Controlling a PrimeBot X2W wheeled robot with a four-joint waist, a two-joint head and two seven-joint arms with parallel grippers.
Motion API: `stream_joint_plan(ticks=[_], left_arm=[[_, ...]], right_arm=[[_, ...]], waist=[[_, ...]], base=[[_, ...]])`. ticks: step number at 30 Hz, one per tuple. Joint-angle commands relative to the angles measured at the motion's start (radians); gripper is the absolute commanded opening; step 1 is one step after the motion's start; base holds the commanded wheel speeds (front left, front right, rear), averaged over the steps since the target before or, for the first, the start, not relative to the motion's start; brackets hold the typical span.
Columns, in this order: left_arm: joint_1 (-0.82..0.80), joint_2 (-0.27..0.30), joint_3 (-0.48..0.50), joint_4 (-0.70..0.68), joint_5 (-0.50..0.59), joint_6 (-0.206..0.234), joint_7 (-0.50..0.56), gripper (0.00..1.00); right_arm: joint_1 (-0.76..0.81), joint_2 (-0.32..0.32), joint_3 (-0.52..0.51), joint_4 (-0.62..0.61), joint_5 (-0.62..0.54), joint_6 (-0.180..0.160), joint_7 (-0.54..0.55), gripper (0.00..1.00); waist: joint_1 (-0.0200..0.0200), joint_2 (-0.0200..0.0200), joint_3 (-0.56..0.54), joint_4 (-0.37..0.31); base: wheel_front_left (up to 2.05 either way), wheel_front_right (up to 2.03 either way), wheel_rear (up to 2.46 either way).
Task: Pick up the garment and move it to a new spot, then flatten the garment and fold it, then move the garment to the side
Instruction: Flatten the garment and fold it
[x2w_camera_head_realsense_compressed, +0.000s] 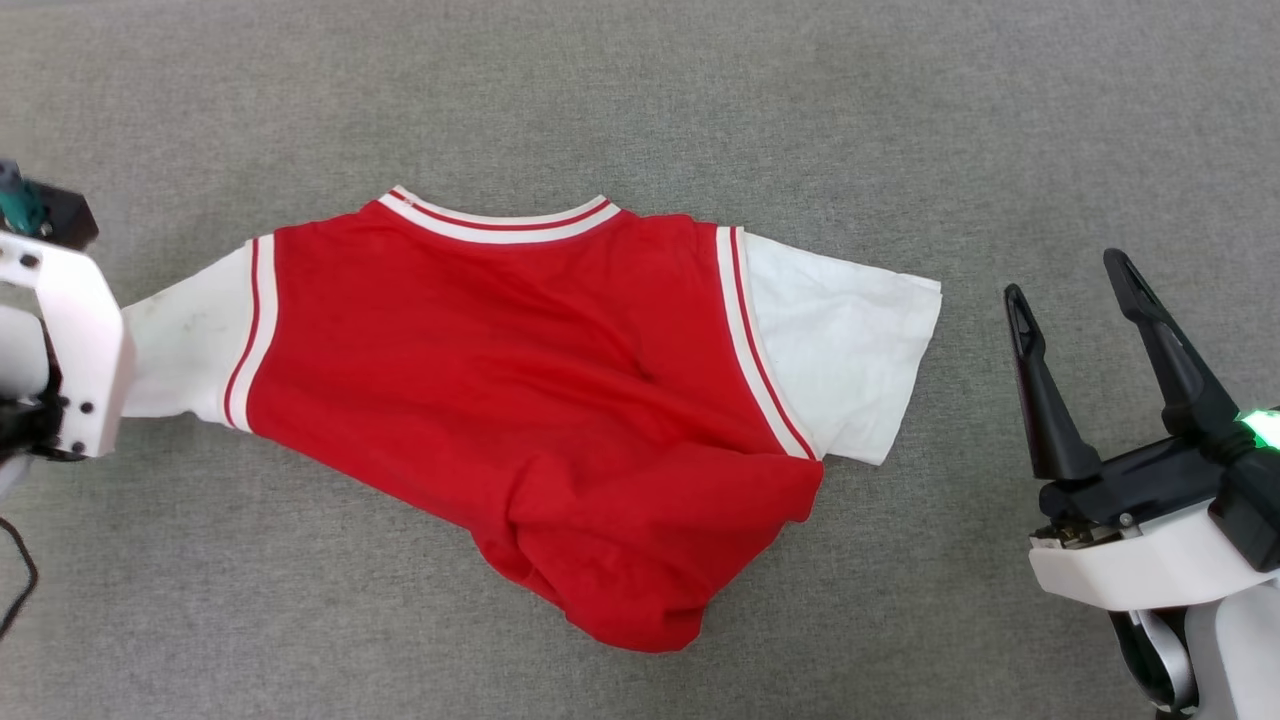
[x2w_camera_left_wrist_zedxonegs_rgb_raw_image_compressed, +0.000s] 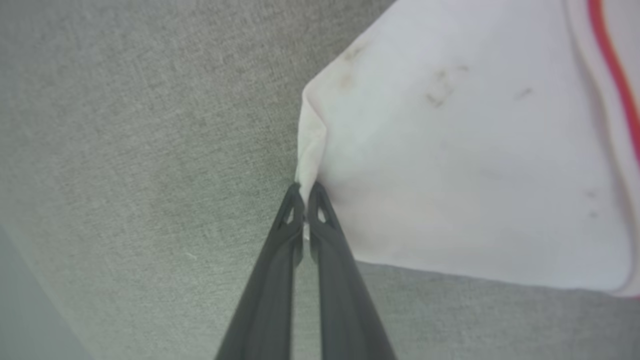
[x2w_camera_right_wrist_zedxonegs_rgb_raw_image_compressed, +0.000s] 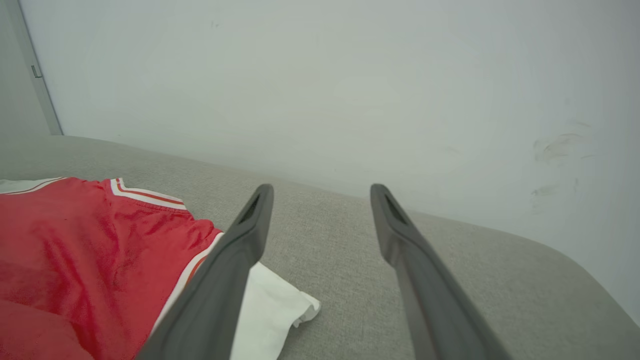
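Placement: the garment (x2w_camera_head_realsense_compressed: 520, 400) lay on the grey fabric surface (x2w_camera_head_realsense_compressed: 640, 90) near the middle of the head view, with a plain red side facing up. The collar (x2w_camera_head_realsense_compressed: 500, 218), trimmed in red and white stripes, pointed toward the far side. The body was not flat: creases ran across the red panel, and the hem (x2w_camera_head_realsense_compressed: 640, 600) was bunched into a rounded fold at the near side. The right sleeve (x2w_camera_head_realsense_compressed: 840, 350) lay spread out on the surface. The left sleeve (x2w_camera_head_realsense_compressed: 185, 350) was drawn out toward the robot's left, and dark smudges marked its white cloth.

Left gripper (x2w_camera_left_wrist_zedxonegs_rgb_raw_image_compressed: 305, 191): the jaws were closed tight on the outer edge of the left sleeve. In the left wrist view a thin ridge of white cloth was pinched between the two fingertips, and the rest of the sleeve fanned away from the pinch. In the head view the pale wrist housing (x2w_camera_head_realsense_compressed: 70, 340) of the left arm covered the end of that sleeve.

Right gripper (x2w_camera_head_realsense_compressed: 1065, 273): the jaws stood wide apart and held nothing. The gripper was on the robot's right, beside the right sleeve but apart from it, fingers pointing toward the far side. Beyond the fingers, the right wrist view showed the rounded edge of the surface and a pale wall (x2w_camera_right_wrist_zedxonegs_rgb_raw_image_compressed: 350, 75).
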Motion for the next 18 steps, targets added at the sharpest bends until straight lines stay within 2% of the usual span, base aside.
stream_joint_plan(ticks=[1,5,6,7,13,18], left_arm=[[0.038,-0.013,0.001,0.011,-0.017,0.005,-0.012,0.0],[0.087,-0.049,0.002,0.04,-0.03,0.007,-0.065,0.01],[0.087,-0.055,0.004,0.046,-0.027,0.003,-0.08,0.66],[0.081,-0.06,0.009,0.053,-0.026,-0.001,-0.095,1.0],[-0.016,-0.04,0.044,0.063,-0.004,-0.024,-0.143,1.0],[-0.077,-0.017,0.046,0.048,-0.013,-0.05,-0.067,1.0]], right_arm=[[0.009,-0.007,-0.006,0.005,0.004,-0.001,-0.002,1.0],[0.015,-0.013,-0.012,0.007,0.005,-0.001,-0.002,1.0],[0.018,-0.014,-0.015,0.009,0.005,-0.001,-0.002,1.0],[0.021,-0.015,-0.018,0.009,0.005,-0.001,-0.002,1.0],[0.033,-0.006,-0.027,0.007,0.004,-0.001,-0.002,1.0],[0.028,-0.005,-0.022,-0.002,0.007,-0.001,-0.002,1.0]], waist=[[0.0,0.0,0.004,-0.006],[0.0,0.0,-0.001,-0.006],[0.0,0.0,-0.006,-0.004],[0.0,0.0,-0.011,-0.001],[0.0,0.0,-0.035,0.018],[0.0,0.0,-0.025,0.018]], base=[[0.0,0.0,0.0],[0.0,0.0,0.0],[0.0,0.0,0.0],[0.0,0.0,0.0],[0.0,0.0,0.0],[0.0,0.0,0.0]])
